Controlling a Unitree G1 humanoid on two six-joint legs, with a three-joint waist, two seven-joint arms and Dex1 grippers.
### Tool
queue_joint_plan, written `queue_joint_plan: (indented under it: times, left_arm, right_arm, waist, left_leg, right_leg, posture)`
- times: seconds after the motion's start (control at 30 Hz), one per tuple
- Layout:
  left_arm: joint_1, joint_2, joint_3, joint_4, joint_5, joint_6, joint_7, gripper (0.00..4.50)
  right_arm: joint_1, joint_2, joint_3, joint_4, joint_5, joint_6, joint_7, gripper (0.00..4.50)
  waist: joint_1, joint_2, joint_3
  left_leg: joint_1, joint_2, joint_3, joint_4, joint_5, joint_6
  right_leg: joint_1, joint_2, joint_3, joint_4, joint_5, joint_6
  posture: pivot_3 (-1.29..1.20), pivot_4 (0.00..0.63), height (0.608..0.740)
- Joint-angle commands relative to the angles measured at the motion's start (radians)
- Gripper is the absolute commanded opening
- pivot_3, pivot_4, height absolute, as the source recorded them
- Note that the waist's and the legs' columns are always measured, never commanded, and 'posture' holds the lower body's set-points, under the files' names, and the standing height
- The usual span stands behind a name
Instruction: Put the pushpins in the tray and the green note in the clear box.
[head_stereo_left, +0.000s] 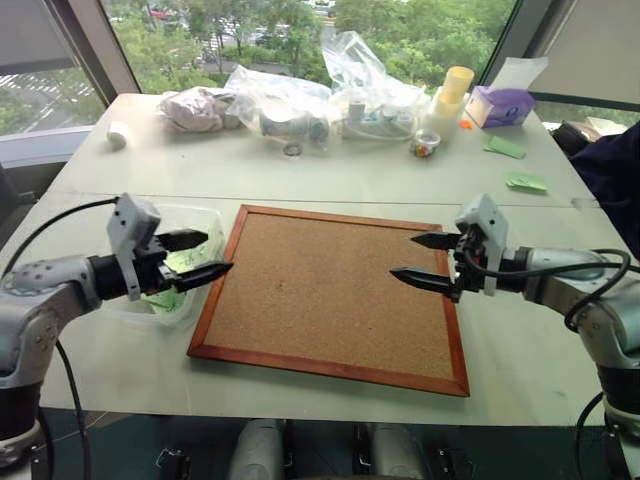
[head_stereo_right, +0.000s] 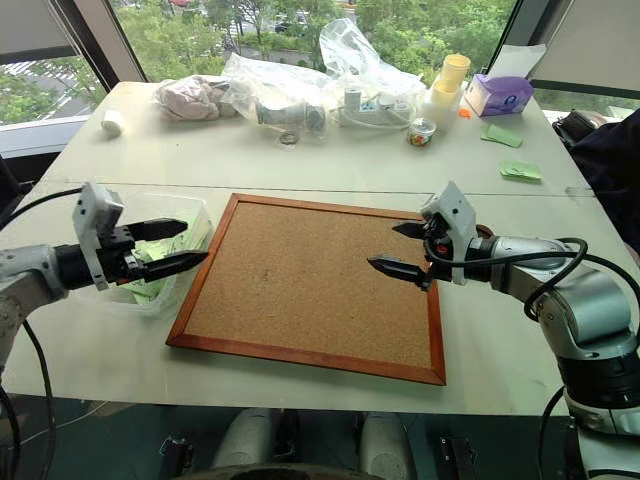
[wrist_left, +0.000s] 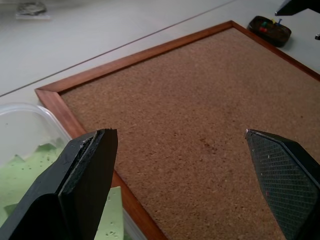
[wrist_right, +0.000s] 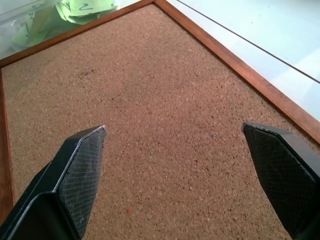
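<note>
**Both grippers open and empty over the corkboard edges**

The corkboard (head_stereo_left: 330, 295) is seen lying near the table's front edge, its cork face bare. Over its left frame the left gripper (head_stereo_left: 196, 256) is held with both fingers spread wide and nothing between them. Just beside that frame, toward the table's left edge, the clear box (head_stereo_left: 205, 222) is set, and green notes (wrist_left: 30, 167) are seen lying inside it, partly under the left gripper. Over the board's right frame the right gripper (head_stereo_left: 428, 260) is held, likewise fully open and empty, pointing across the cork toward the other gripper. The tray (wrist_left: 270, 30) is seen in the left wrist view just off the board's far-side frame, with pushpins (wrist_left: 264, 28) lying in it, red, green and blue heads among them. Along the table's far edge, plastic bags (head_stereo_left: 300, 95), a yellow cup (head_stereo_left: 455, 88) and a purple tissue box (head_stereo_left: 500, 105) are ranged; two more green notes (head_stereo_left: 525, 182) are seen toward the far right corner.
</note>
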Motion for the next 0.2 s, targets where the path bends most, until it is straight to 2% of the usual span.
queue_joint_plan:
  times: [0.03, 0.2]
  left_arm:
    - [-0.011, 0.011, -0.054, -0.044, 0.004, -0.012, -0.035, 4.47]
    - [-0.051, -0.015, -0.142, -0.063, 0.028, -0.031, -0.037, 4.47]
  right_arm:
    - [0.018, -0.015, -0.034, -0.054, 0.014, -0.015, 0.012, 4.50]
    - [0.028, -0.011, -0.039, -0.071, 0.011, -0.015, 0.000, 4.50]
  waist:
    - [0.000, 0.000, 0.000]
    - [0.002, 0.000, 0.000]
  left_leg:
    - [0.000, 0.000, 0.000, 0.000, 0.000, 0.000]
    - [0.000, 0.000, 0.000, 0.000, 0.000, 0.000]
  right_leg:
    - [0.000, 0.000, 0.000, 0.000, 0.000, 0.000]
    - [0.000, 0.000, 0.000, 0.000, 0.000, 0.000]
  posture:
    - [0.00, 0.150, 0.740]
    - [0.00, 0.150, 0.740]
